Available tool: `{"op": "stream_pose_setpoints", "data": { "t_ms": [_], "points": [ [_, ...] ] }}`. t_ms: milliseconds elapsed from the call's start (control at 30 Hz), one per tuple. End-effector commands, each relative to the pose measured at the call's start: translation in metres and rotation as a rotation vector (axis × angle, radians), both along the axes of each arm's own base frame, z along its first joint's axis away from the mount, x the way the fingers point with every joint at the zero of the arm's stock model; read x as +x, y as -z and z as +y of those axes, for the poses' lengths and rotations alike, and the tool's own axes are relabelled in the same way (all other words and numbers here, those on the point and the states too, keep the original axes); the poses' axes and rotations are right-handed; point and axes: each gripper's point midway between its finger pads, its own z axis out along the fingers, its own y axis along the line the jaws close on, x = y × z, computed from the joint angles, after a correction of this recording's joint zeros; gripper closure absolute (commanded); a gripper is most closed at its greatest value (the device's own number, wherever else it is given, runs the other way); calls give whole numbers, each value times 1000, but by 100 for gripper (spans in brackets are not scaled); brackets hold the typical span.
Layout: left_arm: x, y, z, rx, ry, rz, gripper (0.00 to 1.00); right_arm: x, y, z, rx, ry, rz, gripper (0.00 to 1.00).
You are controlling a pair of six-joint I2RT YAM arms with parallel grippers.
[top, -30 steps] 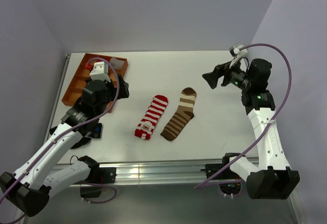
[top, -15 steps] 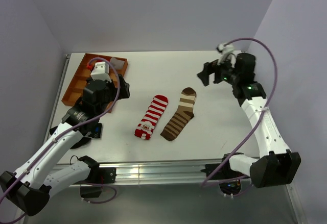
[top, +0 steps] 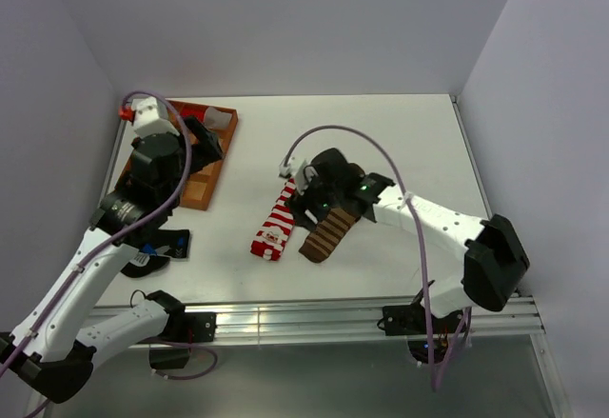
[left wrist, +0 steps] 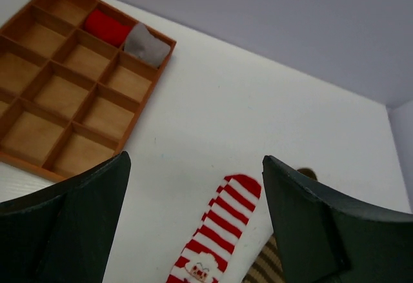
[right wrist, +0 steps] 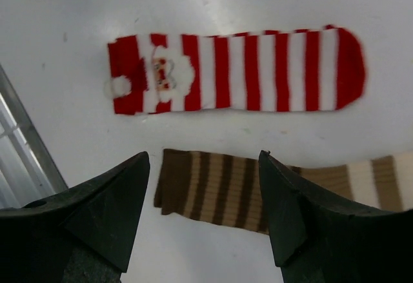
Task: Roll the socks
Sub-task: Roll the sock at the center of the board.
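Two socks lie flat side by side on the white table. The red-and-white striped sock (top: 276,220) is on the left, the dark-brown-and-tan sock (top: 322,237) on the right, its upper part hidden under my right arm. My right gripper (top: 309,210) hovers open over the brown sock's cuff end; in the right wrist view the brown sock (right wrist: 219,189) shows between its fingers (right wrist: 97,212) and the red sock (right wrist: 239,70) lies beyond. My left gripper (top: 205,137) is open and empty above the tray; its view shows the red sock (left wrist: 216,238) and a corner of the brown sock (left wrist: 263,271).
A brown wooden compartment tray (top: 195,185) sits at the back left, with a red roll (left wrist: 106,26) and a grey roll (left wrist: 147,44) in its far cells. A black lump with a blue spot (top: 157,247) lies near the left front edge. A metal rail (top: 285,318) runs along the front.
My right arm has swung from the far right across the table and down over the brown sock. My left gripper has risen and moved back over the tray. The socks have not moved.
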Motion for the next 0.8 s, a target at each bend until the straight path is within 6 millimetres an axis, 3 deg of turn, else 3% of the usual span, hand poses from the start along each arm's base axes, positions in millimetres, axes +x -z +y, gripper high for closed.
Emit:
{"op": "stream_pose_setpoints", "data": {
  "t_ms": [0, 167, 267, 367, 767],
  "points": [
    [-10, -57, 30, -85, -129, -112, 12, -21, 24, 20, -71, -85, 8, 27],
    [-12, -92, 31, -106, -110, -174, 10, -53, 53, 55, -153, -199, 15, 31],
    [-10, -101, 26, -104, -88, -171, 10, -70, 75, 69, -219, -259, 4, 32],
    [-7, -100, 23, -96, -77, -161, 10, -76, 90, 79, -250, -277, 15, 33],
    [-6, -83, 18, -70, -45, -135, 9, -73, 100, 108, -276, -260, -42, 36]
  ]
}}
